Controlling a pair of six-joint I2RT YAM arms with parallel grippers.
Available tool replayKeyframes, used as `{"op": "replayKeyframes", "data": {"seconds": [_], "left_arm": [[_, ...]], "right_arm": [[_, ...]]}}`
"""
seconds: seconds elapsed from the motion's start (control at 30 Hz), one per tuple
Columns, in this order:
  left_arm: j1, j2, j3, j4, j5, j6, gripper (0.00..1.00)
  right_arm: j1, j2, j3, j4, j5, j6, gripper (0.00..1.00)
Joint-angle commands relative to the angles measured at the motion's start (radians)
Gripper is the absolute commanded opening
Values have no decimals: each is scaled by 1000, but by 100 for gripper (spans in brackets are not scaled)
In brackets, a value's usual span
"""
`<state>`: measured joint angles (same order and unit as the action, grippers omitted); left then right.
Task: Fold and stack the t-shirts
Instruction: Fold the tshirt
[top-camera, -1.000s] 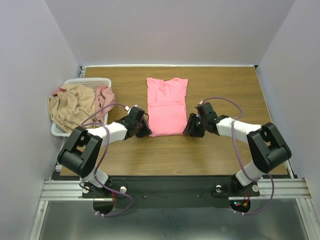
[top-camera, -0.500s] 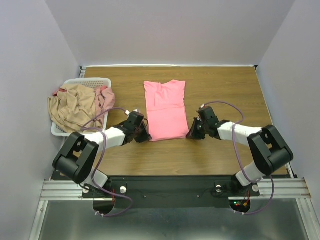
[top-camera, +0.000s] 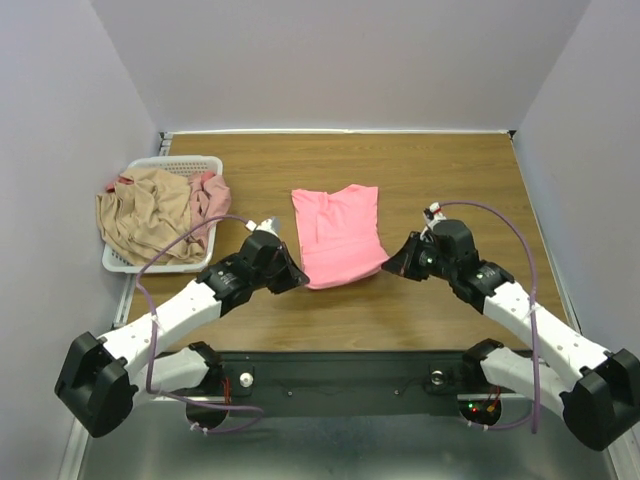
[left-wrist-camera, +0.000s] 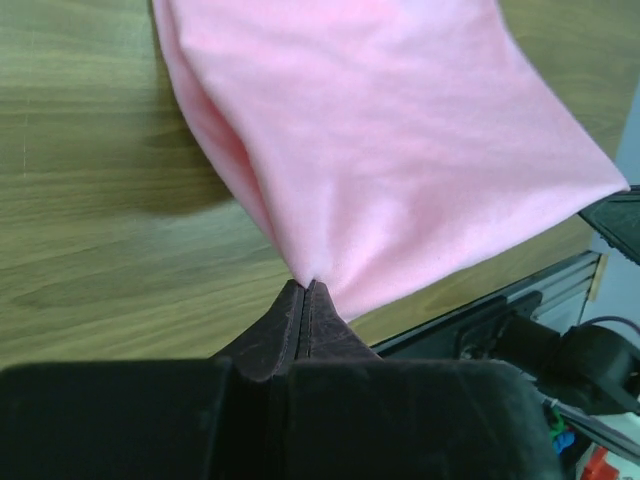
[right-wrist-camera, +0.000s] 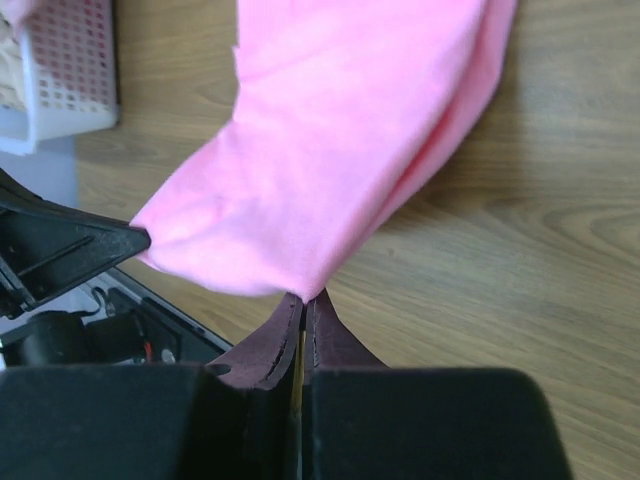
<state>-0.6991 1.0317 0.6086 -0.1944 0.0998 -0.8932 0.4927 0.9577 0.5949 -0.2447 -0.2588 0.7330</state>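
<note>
Both arms have dropped their elbows low and wide since a half second ago, and the salmon shirt (top-camera: 338, 232) now looks shorter from above, its collar end drawn nearer to the arms.

At this moment the left gripper (top-camera: 287, 277) is pinched tight on the shirt's near left corner, and the right gripper (top-camera: 393, 266) is pinched tight on the near right corner. The left wrist view shows the left gripper's (left-wrist-camera: 305, 290) jaws pressed together with the salmon shirt (left-wrist-camera: 400, 150) coming straight out of the tips. The right wrist view shows the same for the right gripper (right-wrist-camera: 302, 300) and its corner of the shirt (right-wrist-camera: 350, 130).

Near the grippers the hem is raised off the table (top-camera: 450, 180) — a shadow lies on the wood beneath it in both wrist views — while the far end lies flat in the middle of the table. It is folded to a roughly square shape, hem stretched between the two grippers.

At the far left stands the basket (top-camera: 165, 163). The tan shirt (top-camera: 145, 215) is heaped over its near rim, with the dusty-pink shirt (top-camera: 207, 195) bunched just beside it on the right — both well apart from the salmon one.
</note>
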Motion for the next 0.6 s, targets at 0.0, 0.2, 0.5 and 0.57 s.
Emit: {"op": "replayKeyframes", "data": {"seconds": [0.0, 0.2, 0.5, 0.57], "left_arm": [[0, -3, 143, -66, -75, 8, 0], [75, 154, 296, -60, -62, 69, 0], [214, 350, 513, -62, -8, 177, 0], [245, 404, 583, -76, 9, 201, 0]], "right_arm": [[7, 27, 129, -15, 36, -29, 0], [6, 165, 299, -18, 242, -49, 0], [1, 421, 586, -18, 332, -89, 0], [-6, 479, 640, -18, 343, -98, 0]]}}
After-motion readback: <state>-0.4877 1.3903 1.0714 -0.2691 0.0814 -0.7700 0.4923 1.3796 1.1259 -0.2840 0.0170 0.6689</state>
